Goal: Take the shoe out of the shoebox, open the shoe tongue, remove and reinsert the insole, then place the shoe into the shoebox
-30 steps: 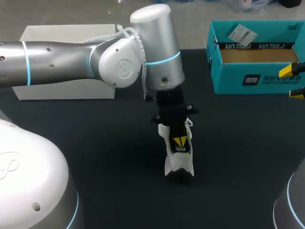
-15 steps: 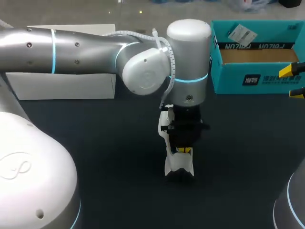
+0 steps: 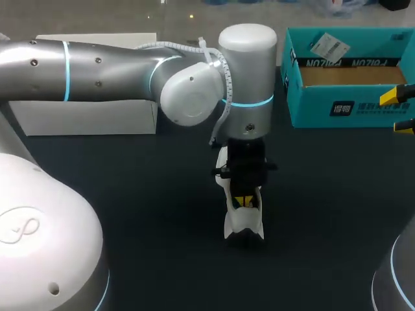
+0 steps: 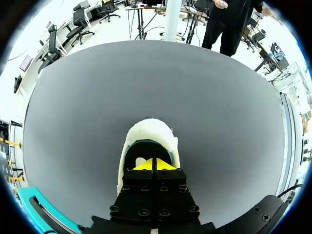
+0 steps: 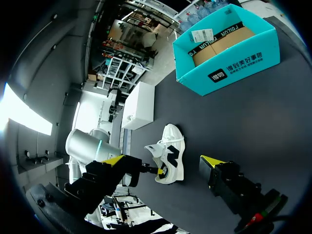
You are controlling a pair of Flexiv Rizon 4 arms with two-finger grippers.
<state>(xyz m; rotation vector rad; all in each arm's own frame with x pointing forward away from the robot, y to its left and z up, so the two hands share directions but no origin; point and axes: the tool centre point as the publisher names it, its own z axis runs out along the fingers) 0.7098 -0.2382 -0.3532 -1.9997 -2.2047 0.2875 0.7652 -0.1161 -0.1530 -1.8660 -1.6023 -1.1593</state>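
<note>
A white sneaker (image 3: 243, 225) stands on the black table near its middle, heel toward the front edge. My left arm reaches over it from the left. The left gripper (image 3: 243, 202) points straight down into the shoe's opening. In the left wrist view the left gripper (image 4: 155, 164) is shut, its tips pressed together inside the white shoe (image 4: 148, 130); I cannot see anything between them. The right wrist view shows the shoe (image 5: 173, 155) from the side with its tongue raised. My right gripper (image 3: 399, 111) (image 5: 163, 161) hangs open at the right edge, apart from the shoe. The teal shoebox (image 3: 350, 107) stands open at the back right.
A white closed box (image 3: 91, 116) sits at the back left, partly behind my left arm. The shoebox (image 5: 229, 53) holds brown cardboard and a paper tag. Bare black table lies between the shoe and the shoebox.
My left arm's wrist has swung to the right over the shoe and the gripper has dropped a little deeper into the opening. Shoe and right arm have stayed put.
</note>
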